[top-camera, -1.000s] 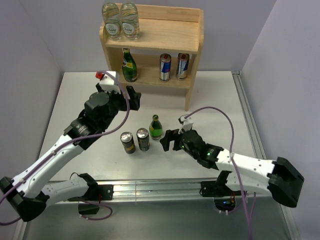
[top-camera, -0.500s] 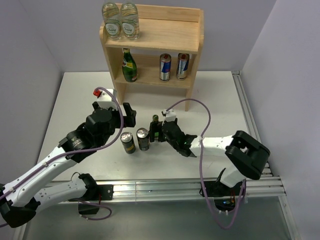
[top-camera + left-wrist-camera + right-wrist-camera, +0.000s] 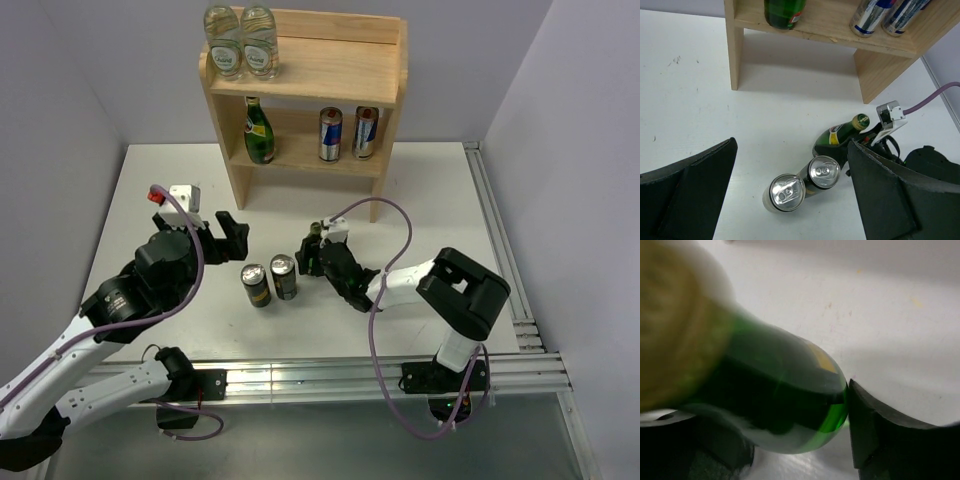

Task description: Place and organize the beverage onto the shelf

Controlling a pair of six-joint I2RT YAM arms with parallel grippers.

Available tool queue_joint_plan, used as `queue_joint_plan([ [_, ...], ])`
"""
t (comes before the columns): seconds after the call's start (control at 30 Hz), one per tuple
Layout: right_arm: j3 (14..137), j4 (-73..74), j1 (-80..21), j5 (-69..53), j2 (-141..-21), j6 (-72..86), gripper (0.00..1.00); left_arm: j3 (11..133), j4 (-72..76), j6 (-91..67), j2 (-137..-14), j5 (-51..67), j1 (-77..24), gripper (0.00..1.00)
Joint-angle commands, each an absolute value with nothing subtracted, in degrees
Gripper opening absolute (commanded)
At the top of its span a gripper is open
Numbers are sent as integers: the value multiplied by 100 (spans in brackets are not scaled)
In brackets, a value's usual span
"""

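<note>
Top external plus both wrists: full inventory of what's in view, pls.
shelf: 1, light wood, far side of the table
clear bottles: 2, clear, left end of the top board
large green bottle: 1, green, lower tier, left
blue-silver cans: 2, blue and silver, lower tier, right, side by side
dark cans: 2, dark with silver tops, on the table in front of the shelf
small green bottle: 1, green with gold cap, beside the dark cans
table: 1, white
left gripper: 1, black, open, near the dark cans
right gripper: 1, black, shut on the small green bottle
</note>
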State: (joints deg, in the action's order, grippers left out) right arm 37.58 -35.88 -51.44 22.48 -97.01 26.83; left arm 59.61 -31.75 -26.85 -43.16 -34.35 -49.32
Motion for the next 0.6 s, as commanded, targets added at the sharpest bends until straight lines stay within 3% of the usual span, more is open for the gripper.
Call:
queue_joint_plan([
  [0.0,3937,-3964,-5089,2592,-9844,2567,57,5898,-3235,-2663,-4193,-3595,-4957,99],
  [0.07,3999,-3903,-5089,2619,-9835,2523,44,5783,-3164,-2672,-4122,-3595,-4957,99],
  [0.1,4016,-3850,-5089,2637,-9809,2505,27,5748,-3147,-2663,-4113,-3569,-4957,99],
  [0.23,4192,-3438,-5089,2830,-9415,2417,0,5678,-3120,-2689,-4166,-3559,-4957,99],
  [0.57,5992,-2128,-5080,3111,-8780,1540,0,5511,-3120,-2733,-3982,-3551,-4957,99],
])
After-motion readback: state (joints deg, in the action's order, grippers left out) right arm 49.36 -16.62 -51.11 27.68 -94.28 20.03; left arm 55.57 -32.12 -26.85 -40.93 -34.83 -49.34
